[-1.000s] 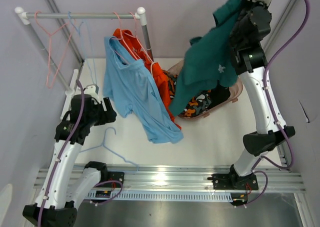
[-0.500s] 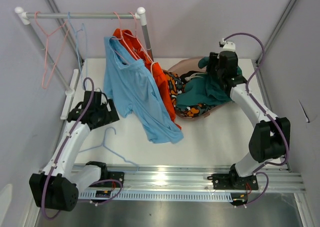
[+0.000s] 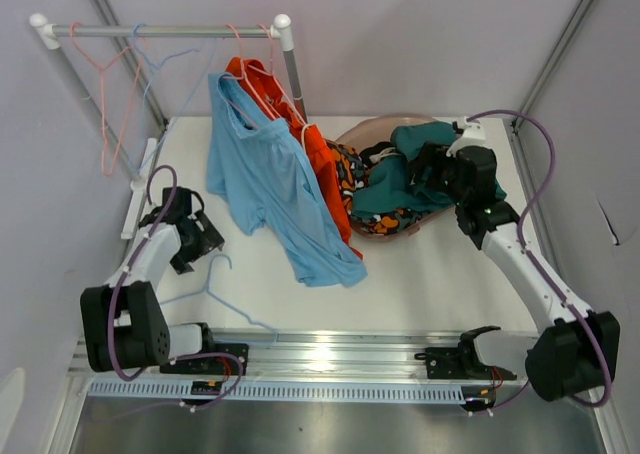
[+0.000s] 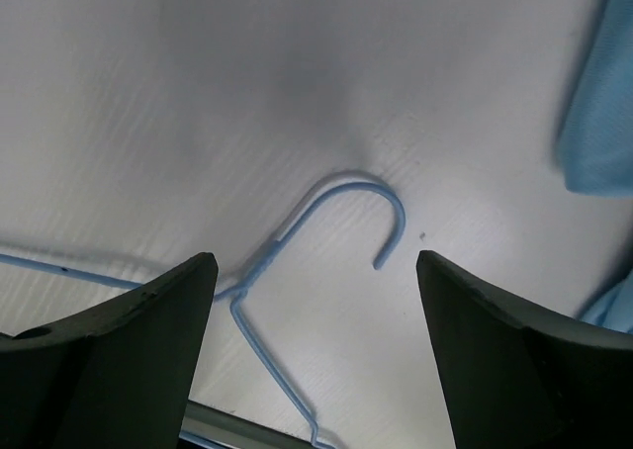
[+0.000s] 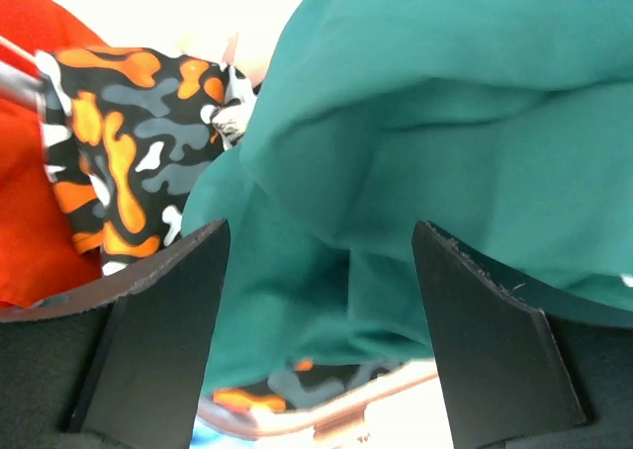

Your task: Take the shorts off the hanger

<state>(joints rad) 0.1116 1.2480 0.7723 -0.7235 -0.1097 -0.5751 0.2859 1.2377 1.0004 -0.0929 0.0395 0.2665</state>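
Light blue shorts (image 3: 265, 189) and orange shorts (image 3: 322, 169) hang from a pink hanger (image 3: 252, 49) on the rail. Teal shorts (image 3: 400, 179) lie in the pinkish basket (image 3: 360, 130) on top of the black shorts with the orange-and-white pattern (image 3: 390, 219). My right gripper (image 3: 418, 166) hovers open just over the teal shorts (image 5: 445, 152), nothing between its fingers (image 5: 158, 330). My left gripper (image 3: 200, 244) stands open low over the table, above the hook of a loose blue hanger (image 4: 366, 212), not touching it.
The blue hanger (image 3: 225, 294) lies flat on the white table near the front rail. An empty pink hanger (image 3: 105, 94) and a blue one (image 3: 160, 59) hang at the rail's left end. A grey wall closes the left side.
My right arm came down from high up with the teal shorts, dropped them into the basket and opened. My left arm drew back to the left and lower.
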